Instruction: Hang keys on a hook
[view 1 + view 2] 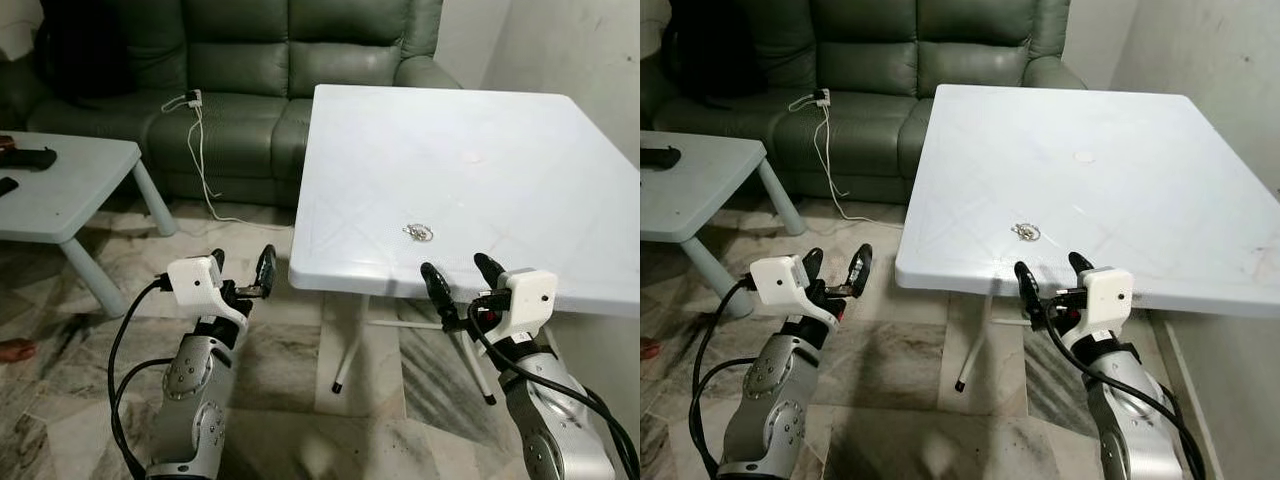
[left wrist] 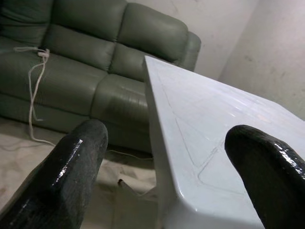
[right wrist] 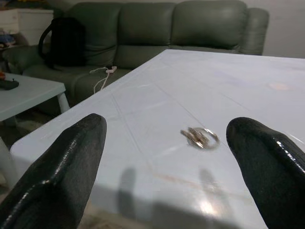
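We have the keys (image 1: 418, 232) lying flat on the white plastic table (image 1: 520, 130), a small ring with a key or two, near the front edge and apart from everything else on the top. Our right gripper (image 1: 462, 274) hangs at that same front edge, fingers spread wide and empty, and the keys lie straight ahead of it and slightly toward our left; in the right wrist view they sit between the two black fingers (image 3: 62, 171), a little closer to one than the other, so the line of reach is nearly right already. Our left gripper (image 1: 241, 270) is also open and empty, but it hovers over the floor off the table's left corner, well apart from the keys. We judge the right arm the nearer one, needing a short reach forward and down. The bunch looks flat and low, so pinching it off the slick top may be fiddly. No hook can be made out.
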